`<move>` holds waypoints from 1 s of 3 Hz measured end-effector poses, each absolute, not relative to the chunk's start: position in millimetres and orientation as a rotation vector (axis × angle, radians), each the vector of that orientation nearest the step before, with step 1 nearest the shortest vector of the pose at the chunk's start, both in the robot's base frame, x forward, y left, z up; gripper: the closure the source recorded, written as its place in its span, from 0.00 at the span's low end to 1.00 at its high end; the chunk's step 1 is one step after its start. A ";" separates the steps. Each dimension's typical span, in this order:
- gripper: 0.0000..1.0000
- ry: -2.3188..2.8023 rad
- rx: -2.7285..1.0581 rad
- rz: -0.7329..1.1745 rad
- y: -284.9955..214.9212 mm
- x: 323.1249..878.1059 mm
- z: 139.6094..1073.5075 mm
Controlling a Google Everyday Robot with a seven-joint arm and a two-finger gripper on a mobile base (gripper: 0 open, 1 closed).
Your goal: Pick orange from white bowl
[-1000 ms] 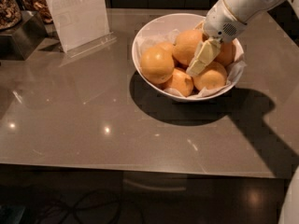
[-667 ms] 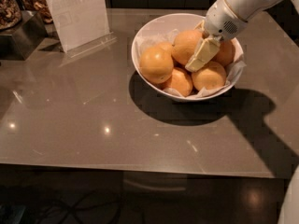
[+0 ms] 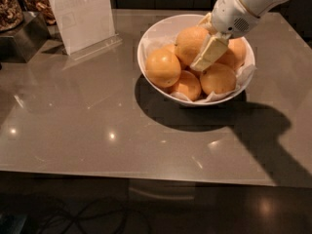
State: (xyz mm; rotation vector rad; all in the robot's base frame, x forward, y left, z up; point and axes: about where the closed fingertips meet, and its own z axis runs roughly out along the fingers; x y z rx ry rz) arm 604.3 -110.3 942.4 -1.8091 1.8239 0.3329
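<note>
The white bowl (image 3: 165,24), lined with crinkled paper, stands at the back right of the grey table and holds several oranges. My gripper (image 3: 197,52) reaches into it from the upper right on a white arm. It is shut on the top orange (image 3: 187,39). One cream finger (image 3: 210,52) lies across the orange's right side, and the other is mostly hidden behind the fruit. The held orange sits a little higher than the others around it.
A clear sign holder with a white card (image 3: 83,13) stands at the back left. A jar of nuts (image 3: 9,9) sits on a metal box (image 3: 24,39) at the far left. The table's front edge (image 3: 146,177) runs across the bottom.
The gripper and the orange in it have moved slightly up and left inside the bowl. The other oranges have stayed put.
</note>
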 end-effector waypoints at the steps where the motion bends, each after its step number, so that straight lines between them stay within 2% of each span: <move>1: 1.00 1.746 -1.832 0.280 -102.3 564.8 973.9; 3: 1.00 1.709 -1.768 0.126 -108.4 473.5 1017.1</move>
